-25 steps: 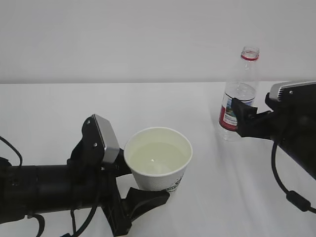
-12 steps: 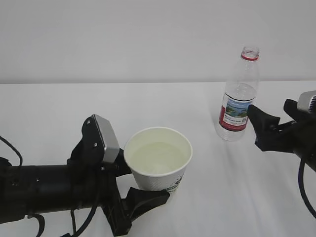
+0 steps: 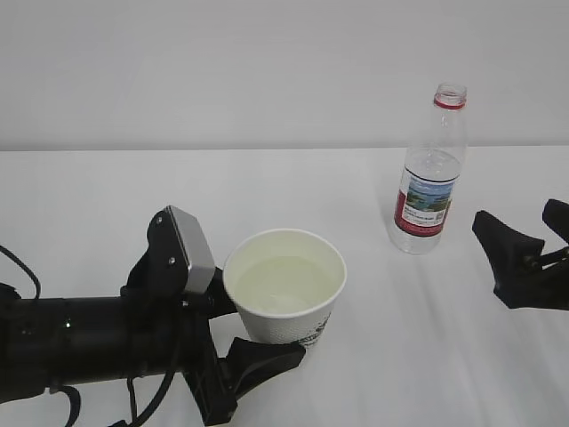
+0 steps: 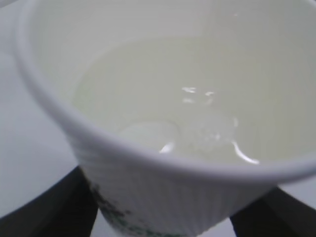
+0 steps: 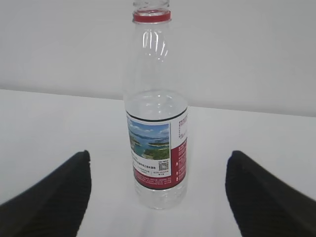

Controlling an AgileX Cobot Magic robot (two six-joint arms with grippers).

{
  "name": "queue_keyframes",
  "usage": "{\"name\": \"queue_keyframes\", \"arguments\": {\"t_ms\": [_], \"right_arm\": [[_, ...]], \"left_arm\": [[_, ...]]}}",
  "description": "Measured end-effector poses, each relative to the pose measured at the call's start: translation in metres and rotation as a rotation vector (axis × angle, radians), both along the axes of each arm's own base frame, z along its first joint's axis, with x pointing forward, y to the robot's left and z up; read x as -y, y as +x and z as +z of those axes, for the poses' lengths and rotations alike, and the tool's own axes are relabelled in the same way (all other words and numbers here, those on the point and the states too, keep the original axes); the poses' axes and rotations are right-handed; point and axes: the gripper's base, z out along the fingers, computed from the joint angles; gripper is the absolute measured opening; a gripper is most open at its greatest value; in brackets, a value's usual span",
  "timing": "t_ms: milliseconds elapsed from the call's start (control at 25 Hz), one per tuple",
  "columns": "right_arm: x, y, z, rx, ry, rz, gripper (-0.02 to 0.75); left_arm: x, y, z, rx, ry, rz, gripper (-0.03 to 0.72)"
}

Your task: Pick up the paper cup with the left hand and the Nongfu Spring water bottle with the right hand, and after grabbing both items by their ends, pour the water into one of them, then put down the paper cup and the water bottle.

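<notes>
In the exterior view, the white paper cup (image 3: pixel 284 286) stood upright at lower centre, mouth upward, holding pale water (image 3: pixel 283 285), clamped between the fingers of the left hand (image 3: pixel 244 334). The clear Nongfu Spring water bottle (image 3: pixel 430 173) stood vertical at upper right, uncapped, apart from the spread right hand (image 3: pixel 524 253). In the left wrist view, the cup's open mouth (image 4: pixel 163 197) filled most of the frame. In the right wrist view, the bottle (image 5: pixel 156 113) stood centred beyond the parted fingers (image 5: pixel 54 197).

No legible text on bottle label (image 5: pixel 157 153)
</notes>
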Motion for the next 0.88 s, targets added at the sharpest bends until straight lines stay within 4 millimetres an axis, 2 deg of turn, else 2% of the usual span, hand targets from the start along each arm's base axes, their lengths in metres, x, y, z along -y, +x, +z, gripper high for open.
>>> {"name": "queue_keyframes", "arguments": {"t_ms": [320, 880], "right_arm": [[0.005, -0.018, -0.003, -0.02, -0.006, 0.0, 0.629], [0.005, -0.018, -0.003, -0.02, -0.006, 0.002, 0.611]], "left_arm": [[0.0, 0.0, 0.0, 0.0, 0.0, 0.001, 0.552], [-0.003, 0.011, 0.006, 0.03, -0.07, 0.134, 0.552]]}}
